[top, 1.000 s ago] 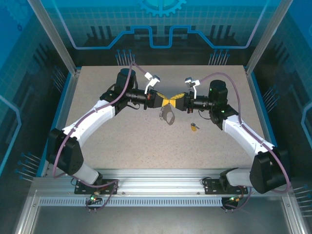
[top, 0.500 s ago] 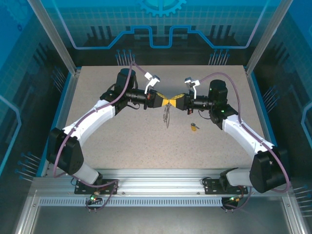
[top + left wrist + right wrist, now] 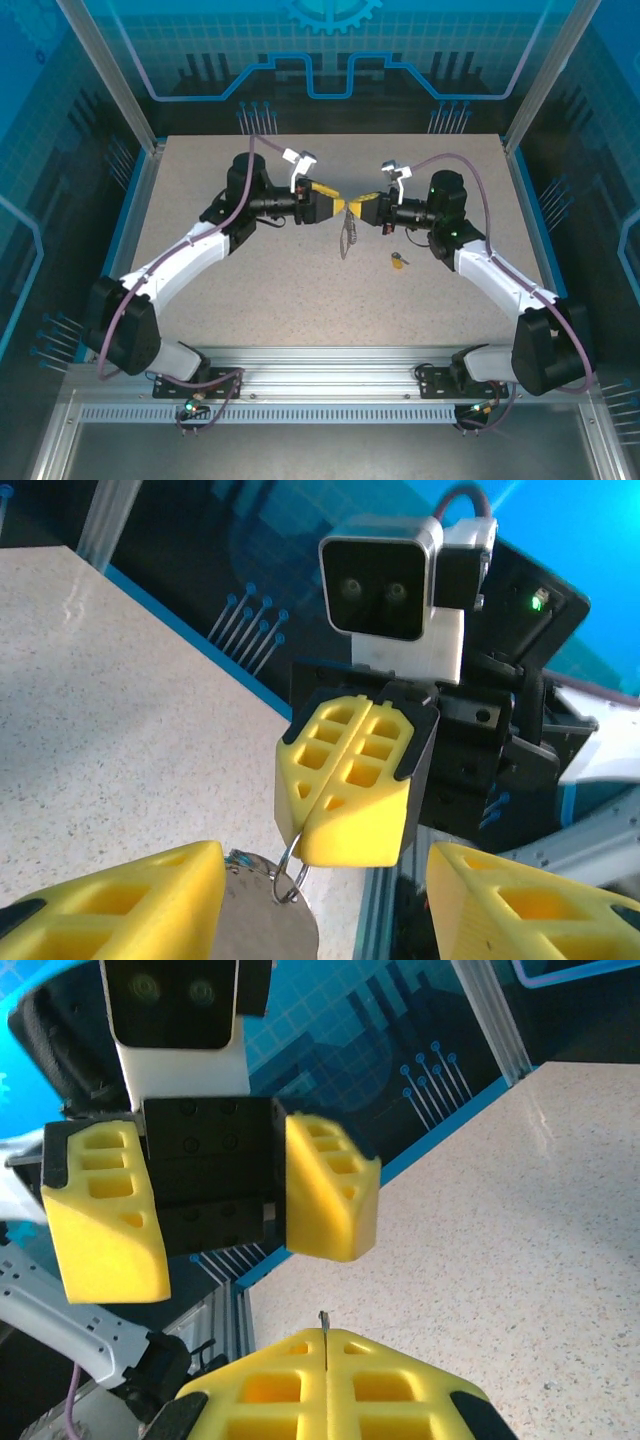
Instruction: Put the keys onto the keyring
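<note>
Dropping onto the speckled grey table (image 3: pixel 300 300) is my worry. My right gripper (image 3: pixel 325 830) is pressed together on only the silvery ring of the dark strap-loop keyring (image 3: pixel 346 235), which hangs beneath it, and a jolt could slip that thin pinch. The left gripper (image 3: pixel 215 1205), close opposite, stands spread. The tiny gold-headed key (image 3: pixel 399 261) lies on the table near the right gripper, where a low sweep would scatter it. Table edges sit well apart from both, leaving room all round.
</note>
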{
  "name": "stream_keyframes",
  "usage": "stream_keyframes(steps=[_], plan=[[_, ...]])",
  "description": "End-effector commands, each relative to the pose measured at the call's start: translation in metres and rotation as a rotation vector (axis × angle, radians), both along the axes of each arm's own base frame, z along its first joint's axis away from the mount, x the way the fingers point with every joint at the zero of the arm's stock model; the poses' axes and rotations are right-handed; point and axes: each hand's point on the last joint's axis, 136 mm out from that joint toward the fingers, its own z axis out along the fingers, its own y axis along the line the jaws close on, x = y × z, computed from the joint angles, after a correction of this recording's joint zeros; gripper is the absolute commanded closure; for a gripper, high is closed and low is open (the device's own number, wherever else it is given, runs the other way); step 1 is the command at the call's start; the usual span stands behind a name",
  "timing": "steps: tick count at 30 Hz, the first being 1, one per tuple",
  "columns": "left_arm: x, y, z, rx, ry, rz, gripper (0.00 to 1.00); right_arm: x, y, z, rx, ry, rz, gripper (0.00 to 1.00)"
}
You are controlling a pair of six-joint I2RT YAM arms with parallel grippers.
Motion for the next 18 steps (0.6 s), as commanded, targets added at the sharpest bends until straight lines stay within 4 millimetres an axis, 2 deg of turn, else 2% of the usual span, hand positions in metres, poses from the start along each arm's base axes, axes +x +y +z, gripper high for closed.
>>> stream_keyframes(steps=[1, 7, 12, 18], plan=[[0.008, 0.009, 0.021, -0.157, -0.012, 0.099, 0.42, 0.002, -0.006, 0.025, 0.065, -0.065, -0.052, 1.00], [0.009, 0.011, 0.015, -0.277, 0.015, 0.108, 0.48, 0.004, -0.008, 0.029, 0.127, -0.052, -0.112, 1.00], [0.011, 0.010, 0.016, -0.349, 0.031, 0.093, 0.57, 0.005, -0.008, 0.034, 0.160, -0.045, -0.137, 1.00], [0.010, -0.001, 0.014, -0.362, 0.041, 0.070, 0.63, 0.006, -0.007, 0.039, 0.184, -0.043, -0.153, 1.00]])
